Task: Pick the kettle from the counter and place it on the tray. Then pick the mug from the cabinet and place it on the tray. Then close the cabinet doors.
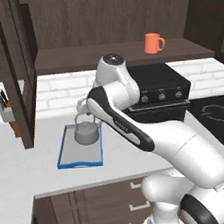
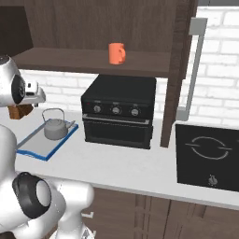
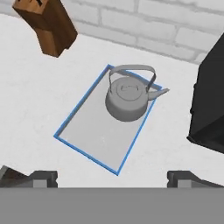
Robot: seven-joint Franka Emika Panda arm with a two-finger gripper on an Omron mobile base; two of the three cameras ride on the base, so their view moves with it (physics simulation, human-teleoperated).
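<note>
The grey kettle stands upright on the far end of the blue-rimmed tray, which lies on the white counter. My gripper hangs open above the tray, apart from the kettle, with nothing between its fingers. The orange mug sits on the shelf of the dark wood cabinet. Both cabinet doors stand open: the left door and the right door with its silver bar handle.
A black oven box stands right of the tray under the shelf. A wooden knife block sits behind the tray's left side. A black cooktop lies at the far right.
</note>
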